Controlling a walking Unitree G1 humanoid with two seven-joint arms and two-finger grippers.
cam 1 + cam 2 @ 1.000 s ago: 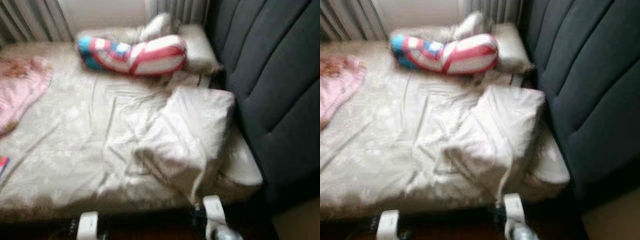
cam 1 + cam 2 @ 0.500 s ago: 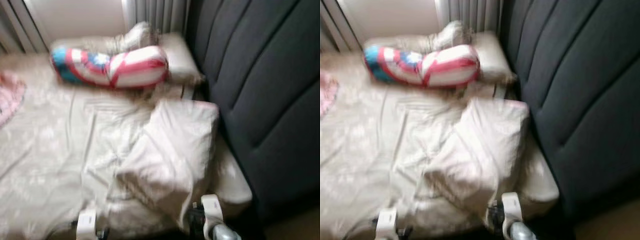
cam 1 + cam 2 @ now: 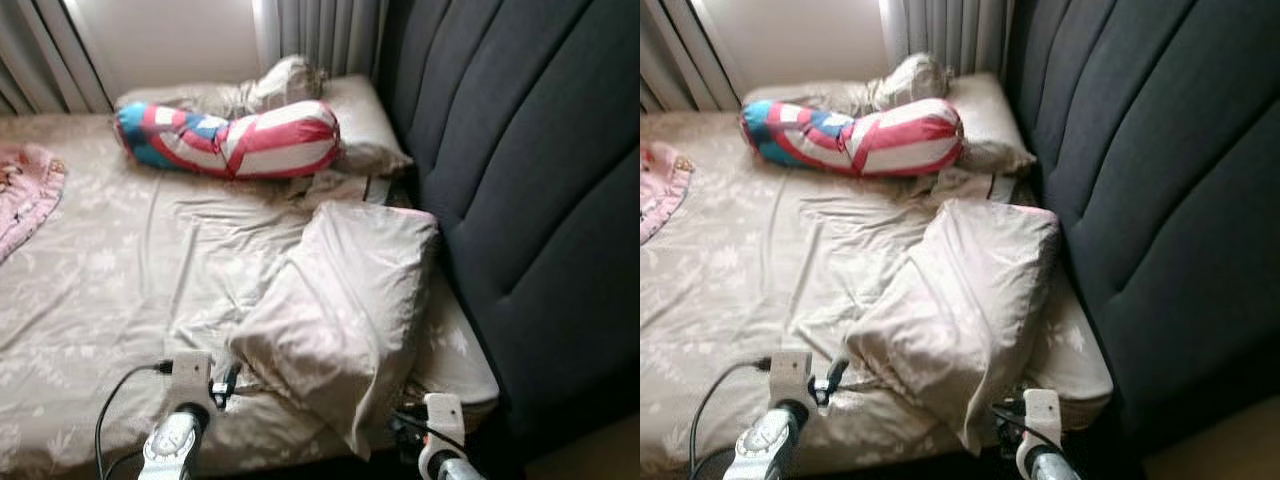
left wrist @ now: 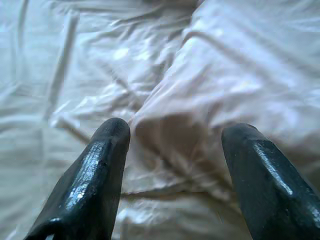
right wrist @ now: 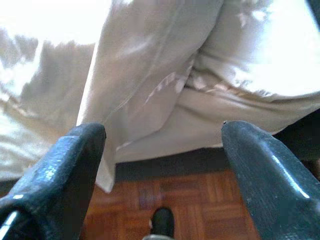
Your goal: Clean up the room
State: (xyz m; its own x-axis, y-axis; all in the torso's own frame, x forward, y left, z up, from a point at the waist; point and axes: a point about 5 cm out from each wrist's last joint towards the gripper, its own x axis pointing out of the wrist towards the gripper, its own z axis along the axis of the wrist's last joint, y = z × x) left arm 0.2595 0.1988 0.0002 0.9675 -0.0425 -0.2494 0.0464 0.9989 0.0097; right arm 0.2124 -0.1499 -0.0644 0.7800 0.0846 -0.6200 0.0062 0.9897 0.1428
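Observation:
A beige pillow (image 3: 350, 300) lies askew on the bed beside the dark headboard, one corner hanging over the mattress's near edge. My left gripper (image 4: 172, 132) is open just above the pillow's near left corner, with one finger (image 4: 95, 170) over the sheet. The left arm (image 3: 185, 400) reaches over the bed's front edge. At the mattress edge my right gripper (image 5: 162, 132) is open in front of the hanging pillow corner (image 5: 135, 100), wooden floor below it. A red, white and blue bolster (image 3: 230, 138) lies across the far end of the bed.
The padded grey headboard (image 3: 530, 180) stands along the right. A pink cloth (image 3: 25, 190) lies at the bed's left side. A second beige pillow (image 3: 355, 115) and crumpled bedding sit behind the bolster, by the curtains (image 3: 320, 30). The wrinkled sheet (image 3: 120, 270) covers the mattress.
The camera has turned right and the picture has sharpened. My left arm has come up over the bed's front edge toward the pillow's near corner. The bedding has not moved.

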